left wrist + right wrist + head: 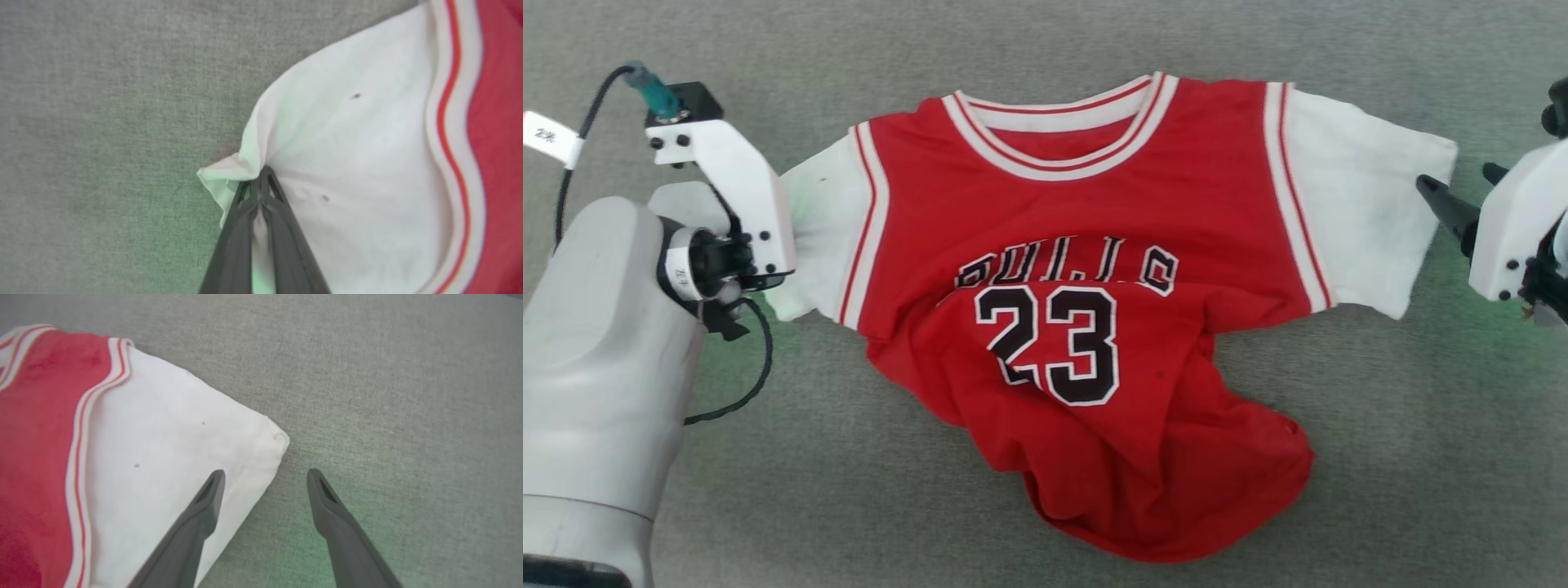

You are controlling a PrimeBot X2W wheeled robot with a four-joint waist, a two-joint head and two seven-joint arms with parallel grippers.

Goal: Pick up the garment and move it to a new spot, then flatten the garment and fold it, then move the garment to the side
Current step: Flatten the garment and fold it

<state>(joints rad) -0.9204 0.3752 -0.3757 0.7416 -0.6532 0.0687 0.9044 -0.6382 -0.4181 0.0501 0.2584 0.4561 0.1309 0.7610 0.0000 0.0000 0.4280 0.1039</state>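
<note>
**A:** Where's your shirt?
**B:** Your red jersey shirt with white sleeves and a black "23" lies face up on the grey cloth-covered counter. Its lower half is rumpled.
**A:** And your left hand?
**B:** Pressed together, pinching the edge of the left white sleeve into a bunch.
**A:** Your right hand?
**B:** Spread wide, holding nothing. One finger is over the right white sleeve, the other over bare counter.

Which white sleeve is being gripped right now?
The sleeve on the robot's left: the left pincer is shut on its bunched edge. The other sleeve lies flat, the right pincer open at its edge.
</note>
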